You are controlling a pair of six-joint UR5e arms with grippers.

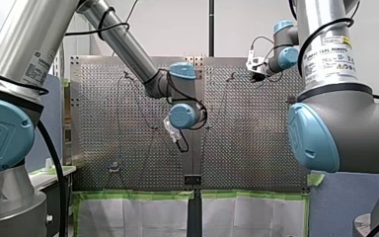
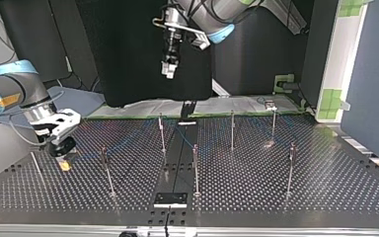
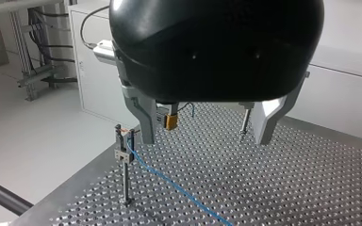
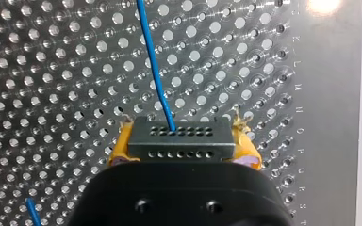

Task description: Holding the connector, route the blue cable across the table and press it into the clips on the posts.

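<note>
My right gripper (image 4: pixel 181 141) is shut on the grey connector (image 4: pixel 179 137), with its yellow pads (image 4: pixel 122 148) on both sides. The blue cable (image 4: pixel 153 70) leaves the connector and runs away over the perforated plate. In the top view my right gripper (image 2: pixel 63 157) sits low over the table at the left. My left gripper (image 3: pixel 206 134) hangs high above the table, metal fingers (image 3: pixel 143 125) open and nothing between them. Below and beside it, the blue cable (image 3: pixel 179 188) passes through the clip on a post (image 3: pixel 122 153). In the top view my left gripper (image 2: pixel 169 66) is above the middle.
Several thin posts stand on the table (image 2: pixel 276 197), among them one (image 2: pixel 107 170) near my right gripper and one (image 2: pixel 195 168) at the middle. A black plate (image 2: pixel 170 199) lies at the near edge. The table's edge runs close behind the clipped post.
</note>
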